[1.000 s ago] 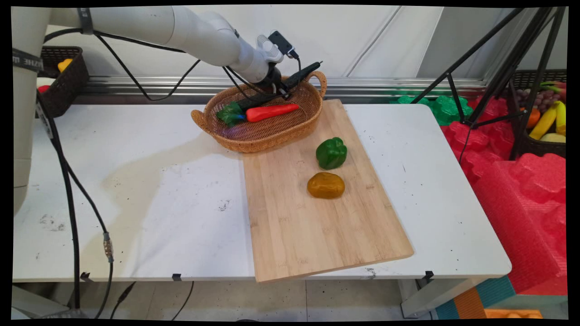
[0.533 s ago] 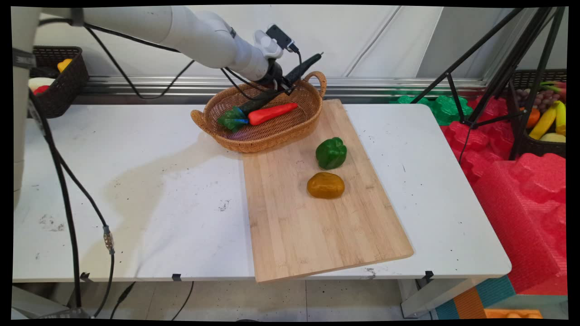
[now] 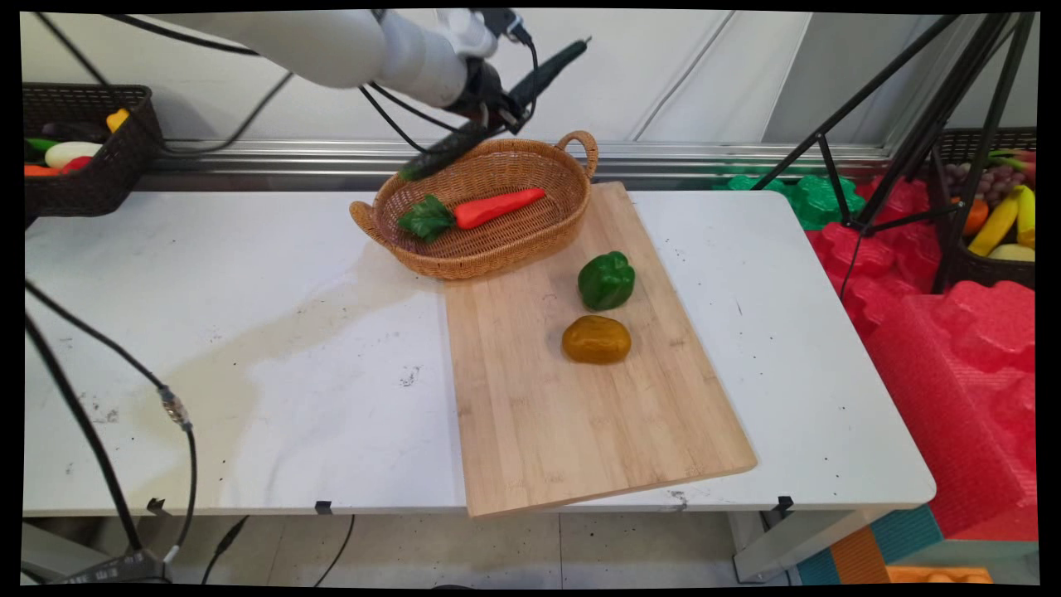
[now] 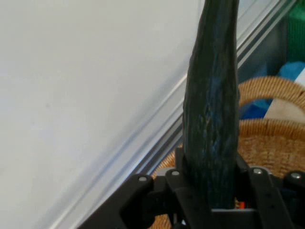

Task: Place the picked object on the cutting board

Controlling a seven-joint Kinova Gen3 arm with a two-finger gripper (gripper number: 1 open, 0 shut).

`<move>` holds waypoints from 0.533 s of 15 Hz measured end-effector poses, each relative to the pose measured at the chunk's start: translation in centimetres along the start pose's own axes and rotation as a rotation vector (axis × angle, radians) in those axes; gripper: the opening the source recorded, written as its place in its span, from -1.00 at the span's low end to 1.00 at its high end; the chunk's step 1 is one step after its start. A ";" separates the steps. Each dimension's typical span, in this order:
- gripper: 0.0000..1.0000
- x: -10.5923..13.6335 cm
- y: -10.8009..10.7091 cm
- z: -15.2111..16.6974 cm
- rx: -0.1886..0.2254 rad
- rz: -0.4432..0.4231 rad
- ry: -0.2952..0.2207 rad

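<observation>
My gripper (image 3: 495, 106) is shut on a long dark green cucumber (image 3: 464, 137), held tilted in the air above the back rim of a wicker basket (image 3: 489, 249). In the hand view the cucumber (image 4: 212, 109) rises from between the fingers (image 4: 257, 179), with the basket rim (image 4: 271, 88) behind it. A red carrot (image 3: 497, 205) with green leaves lies alone inside the basket. A wooden cutting board (image 3: 572, 423) in front of the basket carries a green bell pepper (image 3: 606, 280) and a brownish-yellow potato (image 3: 596, 339).
A black basket (image 3: 91, 178) of vegetables stands at the back left. Black cables (image 3: 99, 431) hang over the table's left side. Tripod legs (image 3: 870, 124), red foam (image 3: 953, 348) and a fruit basket (image 3: 995, 224) stand to the right of the table.
The gripper has risen up and slightly left with the cucumber, lifting it clear of the basket. The carrot stays in the basket.
</observation>
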 end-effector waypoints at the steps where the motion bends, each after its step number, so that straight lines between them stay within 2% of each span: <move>1: -1.00 0.4 -0.1 -0.9 0.003 0.007 0.009; 5: -1.00 2.2 -0.1 -6.5 -0.001 0.048 0.043; 8: -1.00 2.5 1.0 -10.3 -0.051 0.072 0.038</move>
